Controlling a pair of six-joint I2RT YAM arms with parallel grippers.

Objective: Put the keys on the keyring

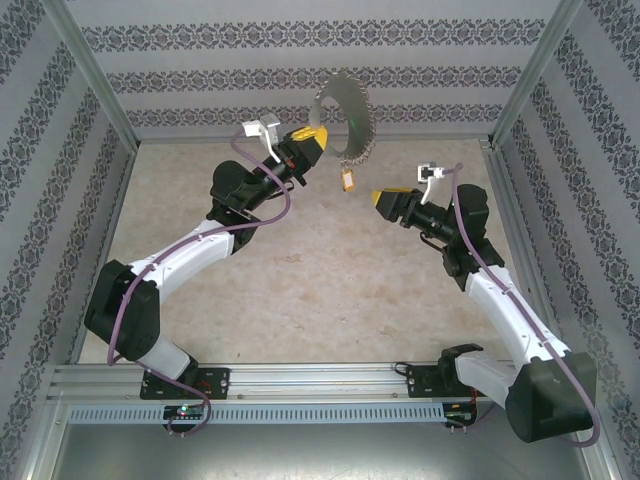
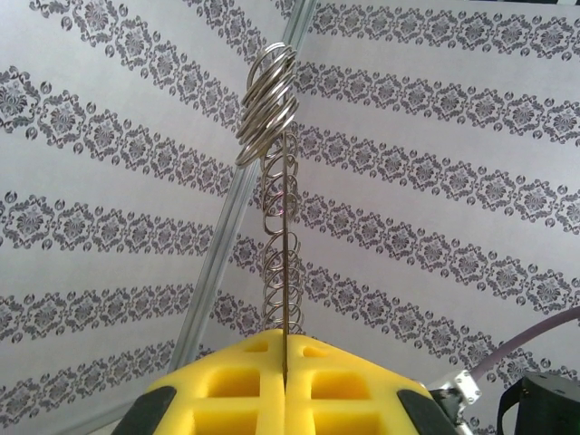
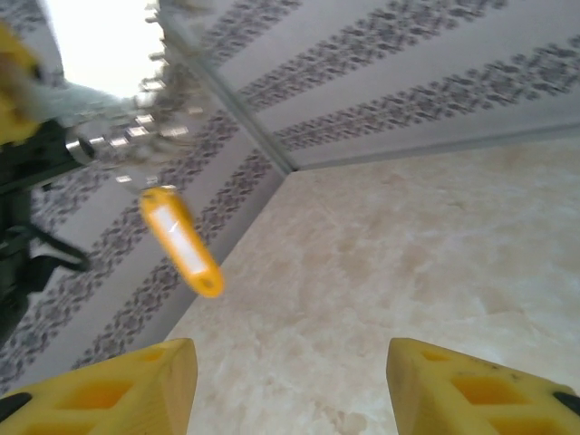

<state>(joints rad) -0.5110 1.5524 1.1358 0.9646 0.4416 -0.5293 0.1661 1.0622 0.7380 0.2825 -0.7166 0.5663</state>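
Keys (image 1: 348, 180), a small yellow-orange plastic tag with a tiny silver metal key too fine to make out, hang in the air just below the lower rim of the keyring (image 1: 340, 122), a large thin metal ring strung closely with small silver wire loops. Both are above the far edge of the bench (image 1: 300, 290), about midway between its far corners. The left end effector (image 2: 284, 361) is closed tight on the ring's rim, its yellow foam pads pressed together with the ring standing edge-on out of them. The right end effector (image 3: 288, 381) is partly open and holds nothing, near the tag but clear of it.

Whether the key is fully threaded I cannot tell. If it only rests on a loop, a swing could shake it off. The thin ring could also pivot in the soft pads, and the right end effector could knock the tag. The tag looks smooth and glossy, the loops hard and bright, the pads soft and cellular.
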